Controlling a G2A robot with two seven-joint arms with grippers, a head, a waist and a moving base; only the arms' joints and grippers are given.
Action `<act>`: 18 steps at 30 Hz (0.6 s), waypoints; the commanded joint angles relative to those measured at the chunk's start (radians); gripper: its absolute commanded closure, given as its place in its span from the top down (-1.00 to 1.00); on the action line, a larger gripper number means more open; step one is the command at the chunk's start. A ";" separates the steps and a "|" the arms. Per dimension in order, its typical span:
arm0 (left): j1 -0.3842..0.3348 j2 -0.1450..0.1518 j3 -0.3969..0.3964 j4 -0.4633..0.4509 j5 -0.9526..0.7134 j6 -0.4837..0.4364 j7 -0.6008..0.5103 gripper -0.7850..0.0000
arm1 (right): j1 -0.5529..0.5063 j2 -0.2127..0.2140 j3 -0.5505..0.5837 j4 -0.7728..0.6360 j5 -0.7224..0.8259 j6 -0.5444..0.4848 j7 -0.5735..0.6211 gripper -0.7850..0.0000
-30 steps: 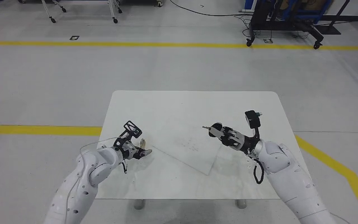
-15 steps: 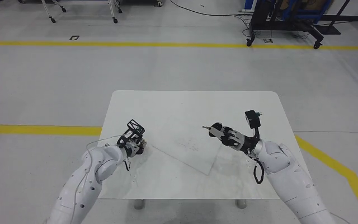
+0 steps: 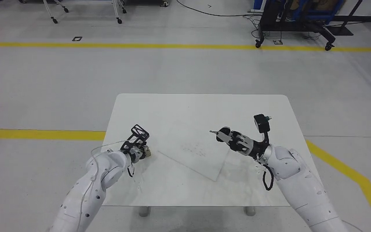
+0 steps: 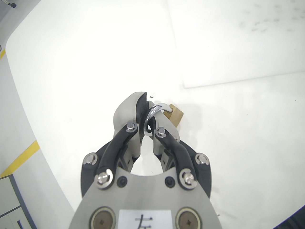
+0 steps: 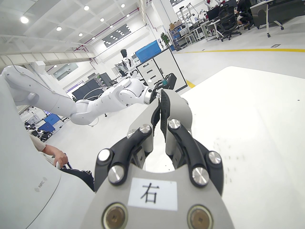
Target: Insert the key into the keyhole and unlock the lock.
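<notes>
A small brass padlock [image 4: 175,117] with a silver shackle [image 4: 156,109] rests against the white table near its left edge. My left gripper [image 4: 149,107] is shut on the shackle, and the brass body sticks out to one side of the fingers. From above, the padlock [image 3: 148,152] shows just beside the left gripper [image 3: 141,151]. My right gripper [image 3: 222,135] hovers above the right half of the table, shut on a key [image 3: 213,133] whose thin tip points toward the left arm. In the right wrist view the right gripper [image 5: 160,100] has its pads pressed together, with the key hidden.
A thin white sheet [image 3: 197,145] lies over the table's middle, its corner [image 3: 217,179] toward the front; dark specks mark it. The table [image 3: 272,104] ends close to the left gripper. The left arm [image 5: 114,96] stretches across the right wrist view.
The left gripper has turned and come down slightly to the padlock, and has just shut on its shackle. The right arm and key have stayed still.
</notes>
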 commanded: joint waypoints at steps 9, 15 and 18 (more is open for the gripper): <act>-0.007 -0.005 -0.014 -0.010 -0.060 0.003 0.058 -1.00 | 0.000 0.000 0.000 0.000 0.000 0.000 0.000 -1.00; -0.007 -0.005 -0.014 -0.010 -0.060 0.003 0.058 -1.00 | 0.000 0.000 0.000 0.000 0.000 0.000 0.000 -1.00; 0.001 -0.007 -0.013 -0.016 -0.105 -0.003 0.080 -1.00 | 0.000 0.000 0.000 0.000 0.000 0.000 0.000 -1.00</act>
